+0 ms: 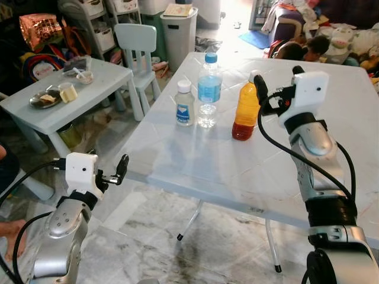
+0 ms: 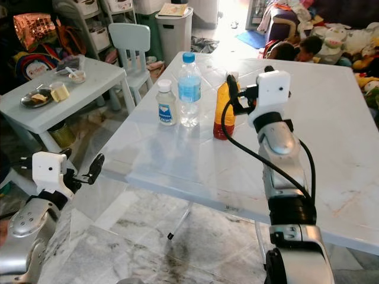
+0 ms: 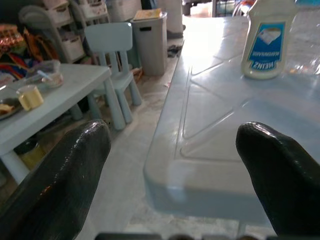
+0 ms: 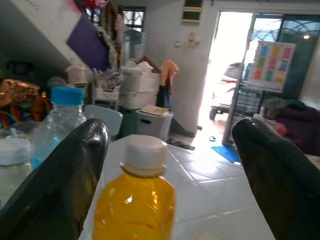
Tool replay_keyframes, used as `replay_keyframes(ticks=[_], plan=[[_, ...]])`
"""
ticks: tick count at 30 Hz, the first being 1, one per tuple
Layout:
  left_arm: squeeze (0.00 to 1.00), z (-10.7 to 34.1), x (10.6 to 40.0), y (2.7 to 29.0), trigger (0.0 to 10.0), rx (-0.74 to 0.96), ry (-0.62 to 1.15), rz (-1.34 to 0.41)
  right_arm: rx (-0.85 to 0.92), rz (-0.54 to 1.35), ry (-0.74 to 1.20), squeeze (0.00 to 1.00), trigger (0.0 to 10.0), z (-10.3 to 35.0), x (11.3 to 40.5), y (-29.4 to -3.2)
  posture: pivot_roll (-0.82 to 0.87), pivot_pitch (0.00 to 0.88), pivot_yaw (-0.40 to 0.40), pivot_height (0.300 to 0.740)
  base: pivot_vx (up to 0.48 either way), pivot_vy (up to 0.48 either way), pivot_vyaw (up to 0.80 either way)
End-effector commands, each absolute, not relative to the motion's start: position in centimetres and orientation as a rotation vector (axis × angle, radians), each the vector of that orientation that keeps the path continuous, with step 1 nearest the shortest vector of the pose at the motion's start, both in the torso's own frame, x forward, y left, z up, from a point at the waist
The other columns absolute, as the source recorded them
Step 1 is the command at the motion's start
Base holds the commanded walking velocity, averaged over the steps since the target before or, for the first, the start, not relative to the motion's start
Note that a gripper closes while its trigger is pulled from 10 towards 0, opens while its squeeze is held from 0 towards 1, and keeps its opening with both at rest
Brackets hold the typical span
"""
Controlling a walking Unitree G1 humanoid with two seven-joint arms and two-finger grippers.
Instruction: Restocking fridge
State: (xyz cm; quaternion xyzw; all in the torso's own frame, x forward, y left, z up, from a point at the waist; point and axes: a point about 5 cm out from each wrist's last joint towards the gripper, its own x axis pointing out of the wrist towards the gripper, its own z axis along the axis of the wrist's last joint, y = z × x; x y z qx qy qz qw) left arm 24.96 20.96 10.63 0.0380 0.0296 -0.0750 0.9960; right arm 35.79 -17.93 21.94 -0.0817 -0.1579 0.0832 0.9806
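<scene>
On the pale plastic desk (image 1: 195, 160) all three items stand unpicked — white mayonnaise bottle (image 1: 185, 104), clear blue-capped water bottle (image 1: 209, 91), orange juice bottle (image 1: 246, 112) — right end effector (image 2: 233, 94) wide open, empty, framing the juice; left end effector (image 1: 121, 168) open, empty at the desk edge.

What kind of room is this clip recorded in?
Most likely a lived-in family home's living or play area: a small pale-blue children's chair beside a low table with dishes, stuffed toys piled on a sofa, and a white plastic folding table.
</scene>
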Motion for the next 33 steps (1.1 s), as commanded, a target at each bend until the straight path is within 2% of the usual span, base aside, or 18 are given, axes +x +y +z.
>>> replay_keyframes(ticks=[1,19,20,21,22,33], plan=[[0.00,11.0,24.7,21.5,10.0,0.102,0.061,-0.146,-0.173,0.197,-0.331,0.00,10.0,22.5,36.1,-17.5,0.10,0.038,0.078,0.740,0.000,0.000,0.00],[0.00,11.1,24.3,21.5,10.0,0.119,0.097,-0.162,-0.163,0.272,-0.261,0.00,10.0,23.6,39.0,-17.2,0.12,0.065,0.088,0.740,0.000,0.000,0.00],[0.00,11.1,24.3,21.4,10.0,0.118,0.099,-0.162,-0.163,0.281,-0.260,0.00,4.4,23.8,39.2,-17.1,0.12,0.064,0.087,0.740,0.000,0.000,0.00],[0.00,11.0,24.3,21.4,10.0,0.117,0.100,-0.162,-0.163,0.287,-0.259,0.00,4.4,23.9,39.2,-17.0,0.12,0.063,0.086,0.740,0.000,0.000,0.00],[0.00,10.9,24.3,21.3,10.0,0.115,0.102,-0.163,-0.165,0.302,-0.250,0.00,0.0,24.0,39.4,-16.9,0.12,0.062,0.082,0.740,0.000,0.000,0.00],[0.00,10.7,24.6,21.0,10.0,0.106,0.101,-0.158,-0.179,0.314,-0.157,0.00,0.0,23.5,40.2,-16.6,0.11,0.050,0.070,0.740,0.000,0.000,0.00]])
